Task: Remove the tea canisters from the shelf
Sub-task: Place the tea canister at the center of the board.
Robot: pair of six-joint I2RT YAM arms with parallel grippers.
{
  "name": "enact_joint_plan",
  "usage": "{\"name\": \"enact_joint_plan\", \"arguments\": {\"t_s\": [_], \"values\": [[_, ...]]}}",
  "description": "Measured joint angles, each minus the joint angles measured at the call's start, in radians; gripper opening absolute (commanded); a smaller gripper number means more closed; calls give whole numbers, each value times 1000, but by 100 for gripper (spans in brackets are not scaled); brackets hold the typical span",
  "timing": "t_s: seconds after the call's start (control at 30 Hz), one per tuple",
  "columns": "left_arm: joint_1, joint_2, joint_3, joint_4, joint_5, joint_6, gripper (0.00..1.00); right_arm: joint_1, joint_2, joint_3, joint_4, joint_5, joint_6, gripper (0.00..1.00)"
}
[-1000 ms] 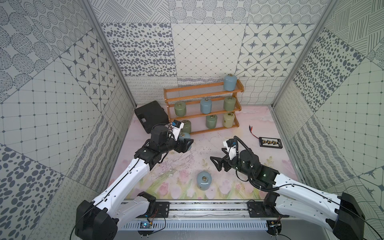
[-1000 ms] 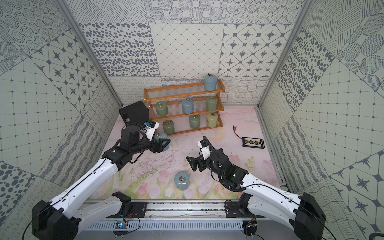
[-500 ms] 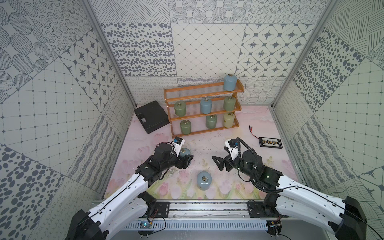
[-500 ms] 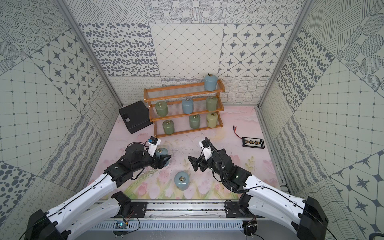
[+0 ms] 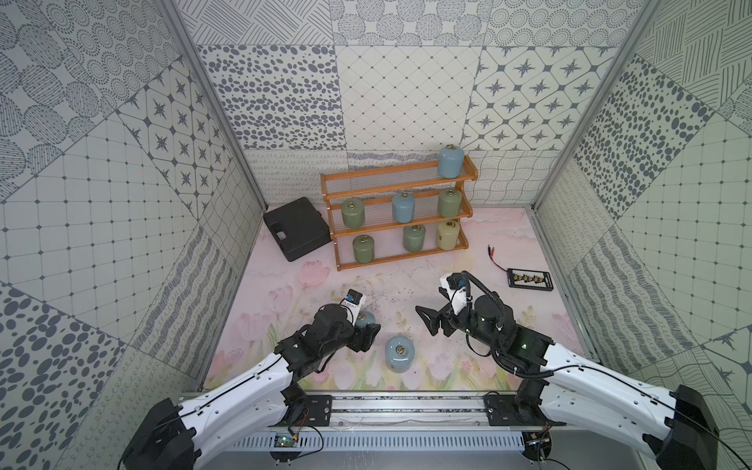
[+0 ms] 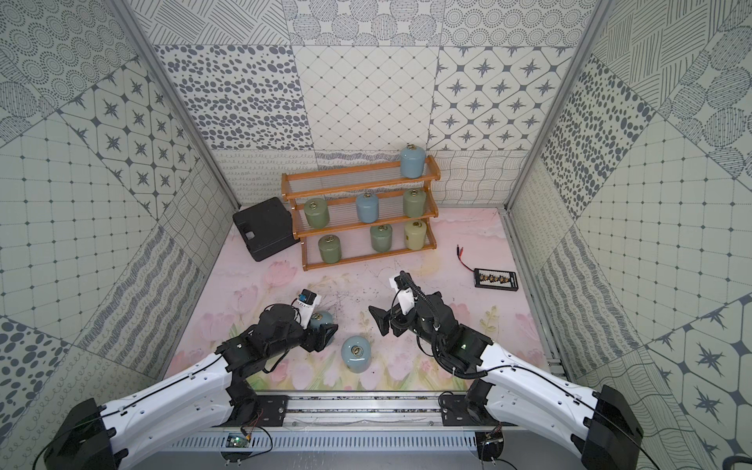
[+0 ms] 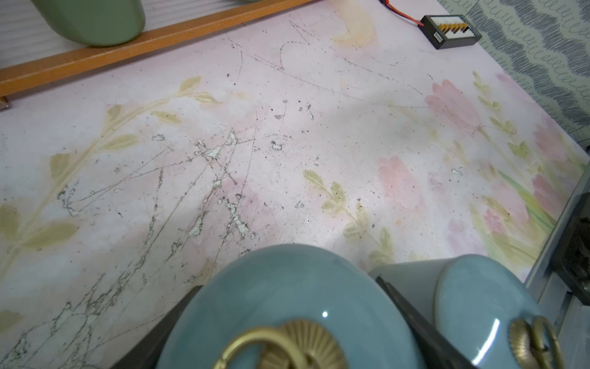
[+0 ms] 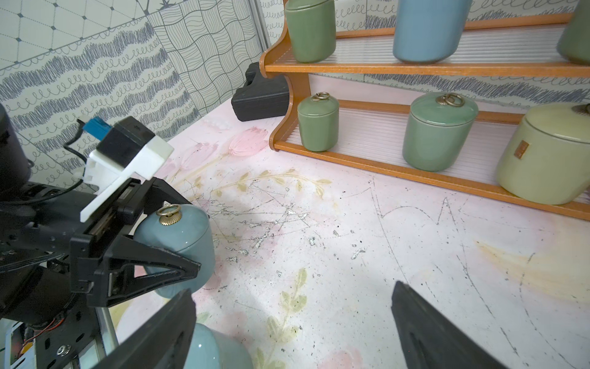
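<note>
Ease L jaws, shut snug on light-blue canister [image 8: 182, 246] low over counter [image 5: 407, 293], straight down clear of neighbouring blue canister [image 5: 399, 353], then release; R jaws wide open, empty; seven more waiting on shelf [image 5: 378, 189].

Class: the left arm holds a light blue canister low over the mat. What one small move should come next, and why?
Probably ease it down and open the fingers of the left gripper. The held blue canister is upright, low by the mat, well off the shelf, and apart from the other blue canister on the mat. Whether its base already touches cannot be told.
</note>
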Motion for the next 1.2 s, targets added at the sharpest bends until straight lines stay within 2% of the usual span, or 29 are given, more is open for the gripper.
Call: {"name": "enact_joint_plan", "arguments": {"t_s": [0.53, 0.97, 1.2], "values": [[-204, -10, -106, 62, -225, -100, 60, 0, -30, -15, 0, -4, 0, 99], [-295, -10, -161, 144, -345, -181, 60, 0, -74, -27, -9, -4, 0, 100], [-324, -9, -172, 166, -390, -220, 68, 0, -91, -28, -31, -3, 0, 100]]}}
